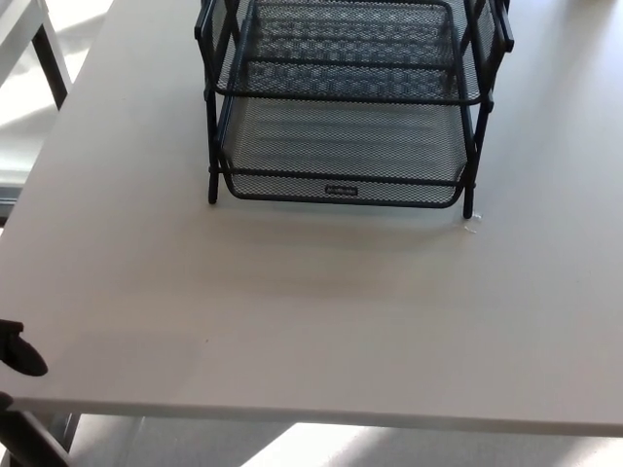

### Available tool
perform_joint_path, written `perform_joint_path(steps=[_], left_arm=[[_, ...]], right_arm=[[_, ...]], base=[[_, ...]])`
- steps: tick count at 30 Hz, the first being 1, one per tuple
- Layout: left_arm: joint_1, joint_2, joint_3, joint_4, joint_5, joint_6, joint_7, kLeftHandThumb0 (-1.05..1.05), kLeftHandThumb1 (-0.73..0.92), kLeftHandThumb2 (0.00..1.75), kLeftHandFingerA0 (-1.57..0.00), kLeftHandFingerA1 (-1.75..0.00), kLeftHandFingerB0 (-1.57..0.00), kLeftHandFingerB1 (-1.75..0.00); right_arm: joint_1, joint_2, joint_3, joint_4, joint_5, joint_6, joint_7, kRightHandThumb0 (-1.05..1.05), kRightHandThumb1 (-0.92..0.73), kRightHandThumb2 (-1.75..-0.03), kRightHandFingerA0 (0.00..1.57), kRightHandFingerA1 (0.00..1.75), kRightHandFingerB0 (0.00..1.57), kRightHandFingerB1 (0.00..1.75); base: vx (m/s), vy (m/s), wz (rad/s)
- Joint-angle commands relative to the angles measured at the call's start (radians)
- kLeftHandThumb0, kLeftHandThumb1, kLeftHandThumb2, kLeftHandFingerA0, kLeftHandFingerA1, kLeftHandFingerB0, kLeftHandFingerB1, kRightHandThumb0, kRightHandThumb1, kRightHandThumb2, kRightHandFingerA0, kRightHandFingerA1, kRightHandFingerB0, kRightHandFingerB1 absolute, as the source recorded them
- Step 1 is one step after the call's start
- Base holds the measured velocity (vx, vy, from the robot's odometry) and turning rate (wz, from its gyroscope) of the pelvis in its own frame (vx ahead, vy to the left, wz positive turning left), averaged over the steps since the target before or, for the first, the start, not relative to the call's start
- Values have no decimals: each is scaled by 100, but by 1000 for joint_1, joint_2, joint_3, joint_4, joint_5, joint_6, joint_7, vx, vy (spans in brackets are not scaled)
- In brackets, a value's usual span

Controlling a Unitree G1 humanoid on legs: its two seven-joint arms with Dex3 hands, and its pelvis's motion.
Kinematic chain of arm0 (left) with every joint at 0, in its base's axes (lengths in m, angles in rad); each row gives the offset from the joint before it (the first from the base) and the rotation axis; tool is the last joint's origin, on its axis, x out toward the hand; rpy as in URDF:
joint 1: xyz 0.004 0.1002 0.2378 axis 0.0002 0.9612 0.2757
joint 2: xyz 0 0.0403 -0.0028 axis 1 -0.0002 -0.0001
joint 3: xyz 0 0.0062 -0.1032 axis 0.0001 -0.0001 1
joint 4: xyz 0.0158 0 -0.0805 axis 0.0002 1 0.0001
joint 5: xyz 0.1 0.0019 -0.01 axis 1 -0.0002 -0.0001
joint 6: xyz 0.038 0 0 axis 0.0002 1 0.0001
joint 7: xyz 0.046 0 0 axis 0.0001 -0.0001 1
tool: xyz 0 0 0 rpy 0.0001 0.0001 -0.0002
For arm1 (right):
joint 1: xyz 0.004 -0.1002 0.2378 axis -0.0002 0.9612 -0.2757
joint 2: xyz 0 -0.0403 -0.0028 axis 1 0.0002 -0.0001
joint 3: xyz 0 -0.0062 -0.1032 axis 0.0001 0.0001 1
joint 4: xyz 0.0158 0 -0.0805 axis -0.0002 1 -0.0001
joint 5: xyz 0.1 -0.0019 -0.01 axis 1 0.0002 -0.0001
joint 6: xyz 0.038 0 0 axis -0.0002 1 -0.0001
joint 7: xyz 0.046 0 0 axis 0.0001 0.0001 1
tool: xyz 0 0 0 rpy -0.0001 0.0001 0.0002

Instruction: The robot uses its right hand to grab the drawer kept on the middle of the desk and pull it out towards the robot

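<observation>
The mesh drawer (pixel 341 161) sits in its black rack (pixel 209 146) around the middle of the bench, not pulled. The right hand is out of view; the left hand (pixel 19 352) barely shows, its state unclear. A pull may drag the light rack along.

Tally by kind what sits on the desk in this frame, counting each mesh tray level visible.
Black mesh trays: 2, the bottom tray and the upper tray
Black rack frame: 1
Small white scrap: 1
Total: 4
</observation>
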Motion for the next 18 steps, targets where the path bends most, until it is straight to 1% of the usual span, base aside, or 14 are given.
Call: perform_joint_path(steps=[1,2,4,5,6,7,9,10,12,13,14,16,17,18], left_arm=[[7,14,13,2,15,-20,-16,-25,56,56,-76,-81,-82,-59],[8,16,14,-2,19,-13,-16,-26,56,57,-76,-81,-82,-59],[7,15,13,2,18,-20,-14,-25,56,57,-76,-81,-82,-59],[7,15,13,3,18,-22,-13,-26,56,56,-76,-83,-82,-60],[7,13,13,3,13,-19,-16,-26,56,57,-76,-82,-82,-60],[7,11,14,2,7,-14,-21,-26,56,57,-76,-82,-82,-60],[7,13,13,0,12,-12,-20,-27,57,57,-76,-83,-82,-60],[9,13,14,-1,12,-11,-21,-26,57,57,-76,-82,-82,-60],[5,11,13,5,17,-20,-12,-25,56,57,-76,-85,-82,-60],[5,11,14,5,17,-21,-13,-26,56,56,-76,-87,-82,-61],[5,10,14,4,13,-19,-16,-26,56,56,-76,-87,-82,-61],[3,8,14,9,7,-25,-17,-25,56,56,-76,-86,-82,-61],[-3,-2,8,17,14,-37,-4,-24,54,56,-78,-88,-84,-62],[0,-1,9,7,17,-21,-11,-25,55,56,-76,-87,-82,-61]], right_arm=[[-110,25,-6,-306,-48,90,23,-59,-58,-57,34,51,24,33],[-133,30,8,-375,-49,141,63,-61,-47,-81,29,54,17,43],[-153,31,16,-407,-25,142,99,-57,-46,-78,29,54,16,41],[-165,33,24,-427,-26,155,112,-59,-46,-79,24,51,15,42],[-208,35,59,-475,-32,162,138,-54,-59,-59,23,44,22,30],[-252,37,96,-512,-35,147,160,-54,-59,-59,23,44,22,30],[-292,59,127,-518,-40,159,165,-58,-61,-58,20,43,20,32],[-311,64,144,-525,-45,138,166,-59,-61,-59,19,46,21,31],[-383,90,223,-594,-92,159,199,-65,-65,-60,16,48,18,33],[-423,113,265,-621,-113,174,216,-60,-57,-58,21,45,23,32],[-460,143,302,-639,-134,187,217,-60,-57,-58,21,45,23,32],[-486,163,327,-647,-122,203,244,-56,-56,-58,20,43,21,30],[-532,192,381,-641,-165,220,257,-59,-41,-75,17,49,14,41],[-546,219,392,-637,-116,214,277,-53,-47,-69,15,43,17,39]], base=[[0,0,0],[0,0,0],[0,0,0],[0,0,0],[0,0,0],[0,0,0],[0,0,0],[0,0,0],[0,0,0],[0,0,0],[0,0,0],[0,0,0],[0,0,0],[0,0,0]])
